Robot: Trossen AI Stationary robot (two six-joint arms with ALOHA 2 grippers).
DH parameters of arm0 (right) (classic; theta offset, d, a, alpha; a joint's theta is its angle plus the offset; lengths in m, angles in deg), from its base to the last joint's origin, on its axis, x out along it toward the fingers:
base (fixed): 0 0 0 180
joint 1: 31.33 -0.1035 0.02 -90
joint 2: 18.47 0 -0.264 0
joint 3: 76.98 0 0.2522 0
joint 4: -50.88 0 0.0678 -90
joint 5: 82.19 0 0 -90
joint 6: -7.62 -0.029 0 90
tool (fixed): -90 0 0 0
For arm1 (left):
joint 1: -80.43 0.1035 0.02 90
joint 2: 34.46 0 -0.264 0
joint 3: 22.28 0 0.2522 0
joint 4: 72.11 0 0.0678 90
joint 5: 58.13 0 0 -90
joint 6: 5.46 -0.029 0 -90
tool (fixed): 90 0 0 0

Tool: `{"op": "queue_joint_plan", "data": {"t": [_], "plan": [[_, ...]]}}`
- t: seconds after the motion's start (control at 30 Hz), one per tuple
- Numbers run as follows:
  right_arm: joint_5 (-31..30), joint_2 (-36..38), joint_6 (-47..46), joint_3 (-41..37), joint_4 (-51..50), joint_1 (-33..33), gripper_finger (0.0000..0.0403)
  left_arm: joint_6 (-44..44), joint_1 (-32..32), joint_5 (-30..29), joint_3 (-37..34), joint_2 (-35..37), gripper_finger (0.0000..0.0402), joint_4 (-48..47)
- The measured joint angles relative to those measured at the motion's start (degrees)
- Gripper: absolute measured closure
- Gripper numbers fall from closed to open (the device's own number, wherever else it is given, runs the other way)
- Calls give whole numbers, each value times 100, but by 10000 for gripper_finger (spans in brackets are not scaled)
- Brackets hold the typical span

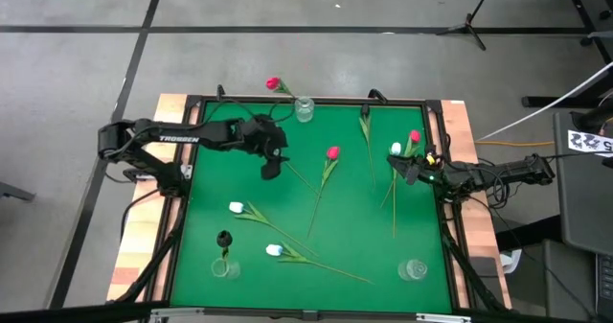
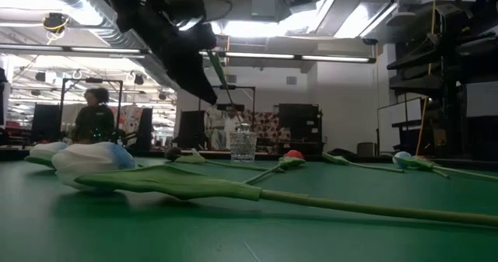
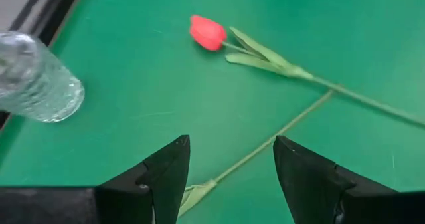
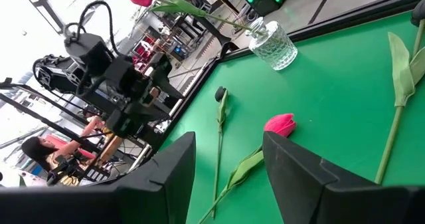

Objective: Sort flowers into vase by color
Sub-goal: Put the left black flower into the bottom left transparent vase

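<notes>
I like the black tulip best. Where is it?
In the high view, the black tulip stands in a small glass vase at the mat's near left corner, beside two white tulips lying flat.

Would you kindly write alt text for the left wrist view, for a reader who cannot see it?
The left end effector, fingers apart and holding nothing, hovers over a thin green stem lying on the green table. Beyond it lies a red tulip with leaves and a long stem, and a clear glass vase stands near the table edge.

Two black jointed arms, the left arm (image 1: pixel 182 139) lettered "TROSSEN" in white, with cables trailing alongside.
</notes>
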State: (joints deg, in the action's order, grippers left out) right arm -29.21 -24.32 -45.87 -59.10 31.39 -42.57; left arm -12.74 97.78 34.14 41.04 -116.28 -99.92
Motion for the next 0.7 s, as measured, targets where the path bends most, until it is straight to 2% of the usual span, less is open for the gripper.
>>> {"op": "queue_joint_plan", "data": {"t": [0.23,0.5,0.7], "plan": [[-1,-1,0,0,0,-1,226,-521,-4,517,231,-654,188,-163],[18,0,0,0,0,1,226,-1537,69,541,1156,-1597,188,-1280],[59,0,1,0,-23,-1,226,-2242,175,539,1255,-2002,188,-1405]]}}
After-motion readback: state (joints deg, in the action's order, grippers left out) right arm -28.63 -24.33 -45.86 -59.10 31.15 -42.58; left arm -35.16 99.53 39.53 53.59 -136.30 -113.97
